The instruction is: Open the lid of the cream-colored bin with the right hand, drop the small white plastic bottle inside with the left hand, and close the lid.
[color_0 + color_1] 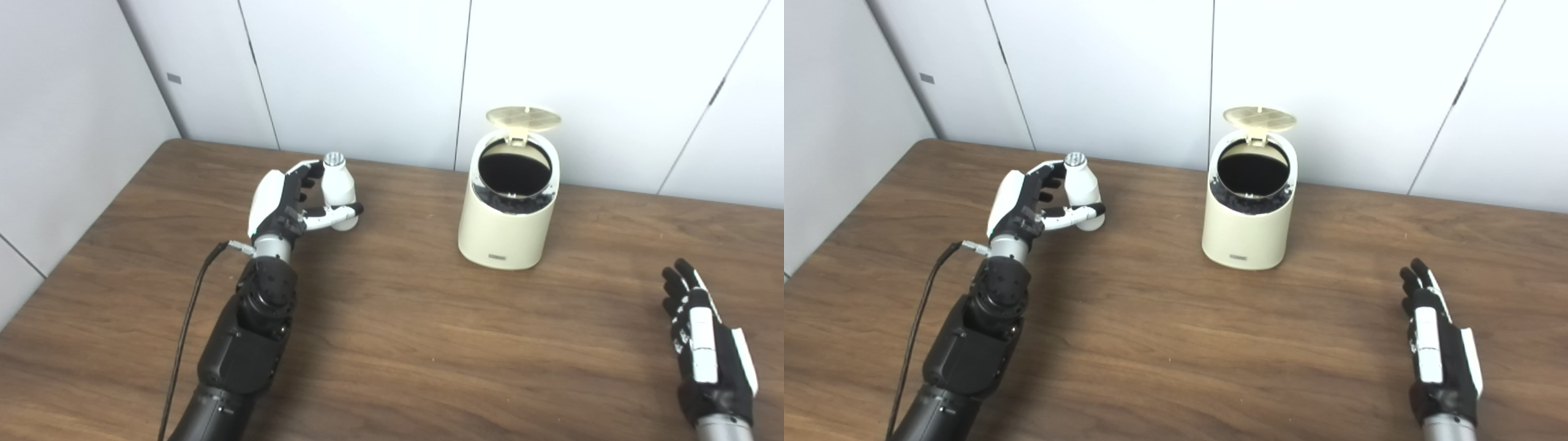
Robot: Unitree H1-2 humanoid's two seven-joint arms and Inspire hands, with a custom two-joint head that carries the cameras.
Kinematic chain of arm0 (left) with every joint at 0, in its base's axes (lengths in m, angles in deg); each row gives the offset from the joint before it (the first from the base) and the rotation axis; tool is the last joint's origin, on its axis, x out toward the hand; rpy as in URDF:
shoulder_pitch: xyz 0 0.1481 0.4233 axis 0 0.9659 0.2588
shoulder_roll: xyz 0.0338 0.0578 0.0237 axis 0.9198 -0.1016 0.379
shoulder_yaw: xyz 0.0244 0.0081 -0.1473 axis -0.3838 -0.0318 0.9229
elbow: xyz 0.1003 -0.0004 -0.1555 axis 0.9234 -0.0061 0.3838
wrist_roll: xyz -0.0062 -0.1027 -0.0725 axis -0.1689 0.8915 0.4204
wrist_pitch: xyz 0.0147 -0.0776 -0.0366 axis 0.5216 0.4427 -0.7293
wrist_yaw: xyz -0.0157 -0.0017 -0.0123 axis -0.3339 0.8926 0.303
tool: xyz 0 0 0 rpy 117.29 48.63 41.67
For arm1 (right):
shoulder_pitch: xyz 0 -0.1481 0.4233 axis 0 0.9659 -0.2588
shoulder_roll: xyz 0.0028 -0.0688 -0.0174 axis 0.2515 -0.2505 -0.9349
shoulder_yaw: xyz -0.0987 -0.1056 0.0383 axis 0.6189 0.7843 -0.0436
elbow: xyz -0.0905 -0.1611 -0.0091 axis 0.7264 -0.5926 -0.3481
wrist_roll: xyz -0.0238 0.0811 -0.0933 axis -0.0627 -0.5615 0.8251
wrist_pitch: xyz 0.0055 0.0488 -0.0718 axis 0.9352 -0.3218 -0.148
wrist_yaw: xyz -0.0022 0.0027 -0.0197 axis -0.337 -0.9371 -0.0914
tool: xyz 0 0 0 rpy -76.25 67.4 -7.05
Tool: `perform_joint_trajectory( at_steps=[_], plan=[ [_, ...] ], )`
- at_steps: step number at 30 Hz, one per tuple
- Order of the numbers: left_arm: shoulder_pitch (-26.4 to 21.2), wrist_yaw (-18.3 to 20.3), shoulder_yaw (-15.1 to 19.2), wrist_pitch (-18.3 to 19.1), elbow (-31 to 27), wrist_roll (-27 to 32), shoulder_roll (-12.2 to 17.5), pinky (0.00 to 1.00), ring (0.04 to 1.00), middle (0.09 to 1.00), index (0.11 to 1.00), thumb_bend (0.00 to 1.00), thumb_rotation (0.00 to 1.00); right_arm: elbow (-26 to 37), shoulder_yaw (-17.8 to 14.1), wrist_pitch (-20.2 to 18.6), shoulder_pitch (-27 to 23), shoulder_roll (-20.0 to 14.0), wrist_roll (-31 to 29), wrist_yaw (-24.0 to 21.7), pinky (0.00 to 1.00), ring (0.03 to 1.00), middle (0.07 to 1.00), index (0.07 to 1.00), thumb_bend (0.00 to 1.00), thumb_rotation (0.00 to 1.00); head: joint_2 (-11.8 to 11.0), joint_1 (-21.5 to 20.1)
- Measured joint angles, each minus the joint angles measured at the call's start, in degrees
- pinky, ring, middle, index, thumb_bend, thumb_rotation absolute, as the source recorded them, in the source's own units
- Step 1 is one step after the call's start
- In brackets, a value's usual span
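Observation:
The cream-colored bin (505, 236) stands upright at the middle back of the wooden table, its round lid (523, 117) tipped up and back so the dark opening (514, 170) shows. Left of it, my left hand (288, 202) is part open around the small white plastic bottle (338, 187), which stays upright with its silver cap on top. Fingers wrap its far side and the thumb crosses its front low down. My right hand (704, 334) rests low at the right front, open, fingers straight and apart, well clear of the bin.
White wall panels (367, 73) run along the table's back and left edges. A black cable (187, 324) hangs along the left forearm. Bare wood (429, 343) lies between the two arms in front of the bin.

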Motion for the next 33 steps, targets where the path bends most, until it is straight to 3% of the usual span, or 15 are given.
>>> perform_joint_trajectory(
  at_steps=[19, 29, 33],
  plan=[
    [-0.02, 0.34, -0.05, -0.94, 0.77, 0.75, -0.23, 0.73, 0.792, 0.802, 0.771, 0.85, 0.21, 0.18, 0.3, -0.12, 0.01, -0.18, 0.77, 0.14, 0.96, 0.958, 0.927, 0.946, 0.59, 0.96, 0.18, 0.0],
    [-0.04, -0.81, 1.26, -3.53, 2.17, 2.92, -0.7, 0.59, 0.661, 0.691, 0.705, 0.81, 0.09, 0.18, 0.28, -0.13, 0.02, -0.11, 0.44, 0.13, 0.96, 0.971, 0.937, 0.953, 0.6, 0.97, 0.18, -0.35],
    [-0.09, -0.81, 1.53, -3.48, 2.18, 3.39, -1.09, 0.53, 0.592, 0.626, 0.63, 0.77, 0.01, 0.18, 0.31, -0.14, 0.02, -0.16, 0.49, 0.12, 0.94, 0.966, 0.933, 0.956, 0.59, 0.99, 0.18, -0.44]
  ],
)
